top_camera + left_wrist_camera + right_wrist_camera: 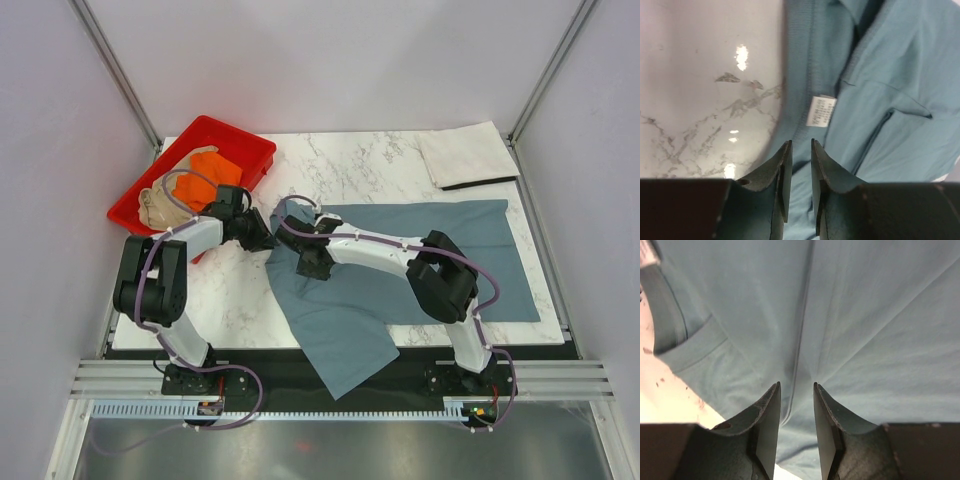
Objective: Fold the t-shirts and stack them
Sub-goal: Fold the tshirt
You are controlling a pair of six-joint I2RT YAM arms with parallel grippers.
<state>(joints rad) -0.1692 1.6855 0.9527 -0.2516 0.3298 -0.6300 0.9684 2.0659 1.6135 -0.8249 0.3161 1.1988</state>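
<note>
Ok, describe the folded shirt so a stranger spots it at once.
On the marble table, go to the far right corner. The pale off-white t-shirt lies there, beyond the spread-out slate blue-grey t-shirt. It alone is a flat, neat rectangle; the others are spread or bunched in the red tray.

Marble table (370, 165): blue-grey shirt (480, 230) spread across middle, overhanging near edge; folded off-white shirt (465, 155) far right corner; red tray (240, 145) far left corner.

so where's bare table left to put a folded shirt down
Two bare patches: the far strip between the red plastic tray and the folded off-white t-shirt, and the near-left area between the left arm and the slate blue-grey cotton t-shirt. Centre and right are crowded with that shirt and both arms.
</note>
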